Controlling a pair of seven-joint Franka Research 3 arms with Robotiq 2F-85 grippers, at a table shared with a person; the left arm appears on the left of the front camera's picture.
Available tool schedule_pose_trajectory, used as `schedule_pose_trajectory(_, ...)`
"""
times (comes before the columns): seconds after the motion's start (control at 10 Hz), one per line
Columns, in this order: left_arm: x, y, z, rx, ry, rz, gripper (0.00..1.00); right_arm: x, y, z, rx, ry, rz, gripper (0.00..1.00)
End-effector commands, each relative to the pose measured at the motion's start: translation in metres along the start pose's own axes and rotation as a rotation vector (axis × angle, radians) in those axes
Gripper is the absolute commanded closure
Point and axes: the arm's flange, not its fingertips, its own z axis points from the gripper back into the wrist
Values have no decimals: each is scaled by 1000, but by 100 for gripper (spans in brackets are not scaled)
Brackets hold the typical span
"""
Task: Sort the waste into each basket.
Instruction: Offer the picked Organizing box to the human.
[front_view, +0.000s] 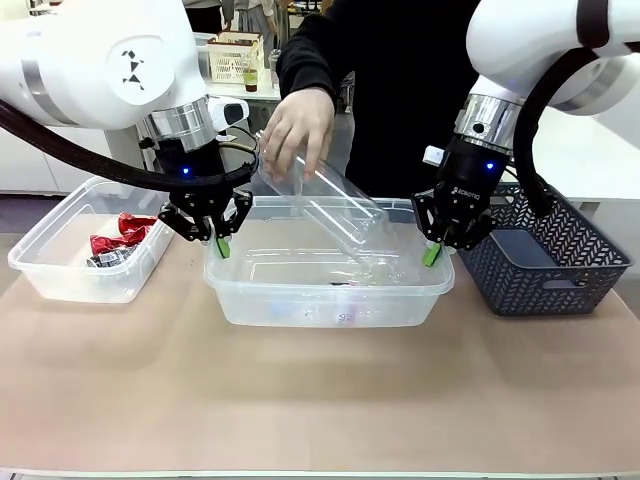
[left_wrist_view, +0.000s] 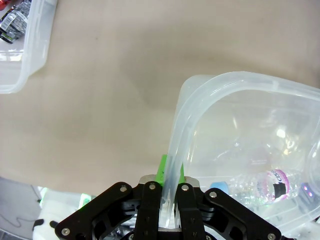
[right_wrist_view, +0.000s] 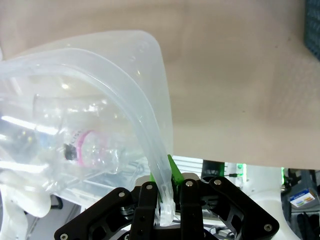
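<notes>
Above the tan desk (front_view: 320, 400) a clear tub (front_view: 330, 300) is held up in the middle, and it is gripped at both ends. The left tool (front_view: 220, 243) is closed on the tub's left rim — in the left wrist view the rolled rim (left_wrist_view: 172, 165) is seen pinched between the green pads of that tool (left_wrist_view: 170, 190). The right tool (front_view: 433, 252) is closed on the tub's right rim; in the right wrist view the rim (right_wrist_view: 157, 170) runs down between the pads of the tool (right_wrist_view: 165, 192).

A person's hand (front_view: 300, 130) reaches from the far side and holds a clear plastic bottle (front_view: 330, 205) tilted, its lower end down inside the middle tub. Another clear bottle with a pale label ringed in pink (left_wrist_view: 272, 182) is seen lying on the tub's floor, a blue cap (left_wrist_view: 219, 188) at one end; the same label (right_wrist_view: 82, 150) is seen through the tub wall in the right wrist view.

A second clear tub (front_view: 60, 265) stands to the left, apart from the middle one, with crumpled red and silver-black waste inside it. To the right, just beside the middle tub, a dark grey-blue lattice basket (front_view: 545, 270) stands on the desk.
</notes>
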Motion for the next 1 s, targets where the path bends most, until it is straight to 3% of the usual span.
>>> schedule_pose_trajectory(0.0, -3, 4, 0, -1, -3, 2, 96, -3, -1, 5, 35, -3, 14, 95)
schedule_pose_trajectory(0.9, -3, 4, 0, -1, -3, 2, 96, -3, -1, 5, 35, -3, 14, 95)
